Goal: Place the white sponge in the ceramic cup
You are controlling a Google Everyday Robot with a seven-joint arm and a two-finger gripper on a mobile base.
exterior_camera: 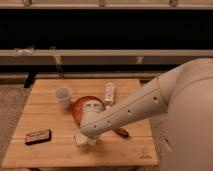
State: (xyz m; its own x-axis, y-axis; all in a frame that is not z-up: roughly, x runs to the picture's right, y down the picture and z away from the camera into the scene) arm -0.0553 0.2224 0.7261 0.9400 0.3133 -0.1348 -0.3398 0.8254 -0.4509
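Wooden slats make up the desk (125, 150), which stands before long dark shelving. The robot's white arm (135, 107) reaches in from the right and slopes down towards the desk's front left part. The gripper (88, 140) is at its low end, a little above the desk surface and just in front of the orange bowl (80, 111). Whether the gripper is spread, pressed together or pinching anything cannot be told, since the wrist covers it from above.

The sponge (80, 140) shows as a pale block at the gripper. Whether it is held, merely touching the gripper or just beside it cannot be made out. It is at the front of the desk, near the bowl's front edge.

The cup (63, 96) stands upright farther back and to the left, just beside the bowl's left rim and well apart from the sponge.

A white bottle (109, 93) stands behind the arm, near the bowl's right side. A dark flat box (38, 136) lies at the front left, apart from the sponge. A small reddish object (121, 132) lies just to the right of the arm's low end.
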